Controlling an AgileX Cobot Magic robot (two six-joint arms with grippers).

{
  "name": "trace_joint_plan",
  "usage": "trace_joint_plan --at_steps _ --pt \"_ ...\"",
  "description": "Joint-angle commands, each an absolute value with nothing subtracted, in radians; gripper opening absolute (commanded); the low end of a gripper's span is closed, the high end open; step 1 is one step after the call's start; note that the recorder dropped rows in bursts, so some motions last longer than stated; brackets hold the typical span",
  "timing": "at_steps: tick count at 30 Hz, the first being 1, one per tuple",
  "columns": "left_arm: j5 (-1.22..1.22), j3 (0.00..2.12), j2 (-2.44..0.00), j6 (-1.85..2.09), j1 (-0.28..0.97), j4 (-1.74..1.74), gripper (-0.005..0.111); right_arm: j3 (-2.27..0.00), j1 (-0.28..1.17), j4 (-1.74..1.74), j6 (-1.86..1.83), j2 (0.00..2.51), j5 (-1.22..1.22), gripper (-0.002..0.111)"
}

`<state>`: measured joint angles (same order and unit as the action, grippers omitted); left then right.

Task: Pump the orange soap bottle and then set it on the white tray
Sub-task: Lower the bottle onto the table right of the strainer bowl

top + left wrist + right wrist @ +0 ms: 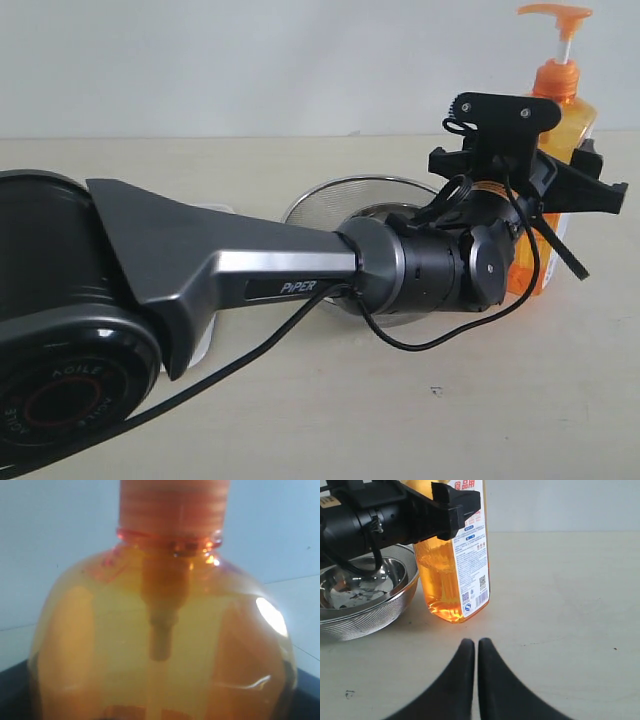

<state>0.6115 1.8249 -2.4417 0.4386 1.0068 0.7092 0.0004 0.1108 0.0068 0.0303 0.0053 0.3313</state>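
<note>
The left claw (535, 180) is gripping the orange soap bottle (565, 110) around its body, one black jaw pressing on each side, and the bottle is standing upright with its base down on the pale surface (450, 400) at the right side of the exterior view. The orange pump head (555, 12) is sticking up above the claw on its white stem (566, 48), and nothing is touching it. From the left wrist, the bottle (160, 645) is filling nearly the whole view, with the dip tube showing through the translucent orange and dark jaw edges just creeping in at the lower corners. From the right wrist, the bottle (452, 580) is showing its white printed label (470, 555), and a black jaw of the left claw is lying across its upper part. The round steel mesh strainer (365, 615) is sitting just beside the bottle; whether they are touching is hard to call. In the exterior view the strainer (340, 195) is peeking out from behind the long grey arm. A sliver of the white tray (220, 208) is showing behind that arm, mostly hidden and well apart from the bottle. The right claw (475, 647) is hanging low over the surface (570, 605) near the bottle's base, its two dark jaws pressed together and carrying nothing.
</note>
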Motion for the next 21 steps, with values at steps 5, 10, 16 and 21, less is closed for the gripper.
trace_joint_plan --at_steps 5,10,16,21 --pt "0.68 1.848 -2.415 0.438 1.012 0.699 0.049 0.0 0.109 0.008 0.028 0.0 0.322 0.0" --pt "0.62 1.848 -2.415 0.438 1.01 0.699 0.059 0.0 0.109 0.008 0.028 0.0 0.326 0.0" --pt "0.601 1.848 -2.415 0.438 1.01 0.699 0.065 0.0 0.109 0.008 0.028 0.0 0.324 0.0" --pt "0.572 1.848 -2.415 0.438 1.01 0.699 0.065 0.0 0.109 0.008 0.028 0.0 0.324 0.0"
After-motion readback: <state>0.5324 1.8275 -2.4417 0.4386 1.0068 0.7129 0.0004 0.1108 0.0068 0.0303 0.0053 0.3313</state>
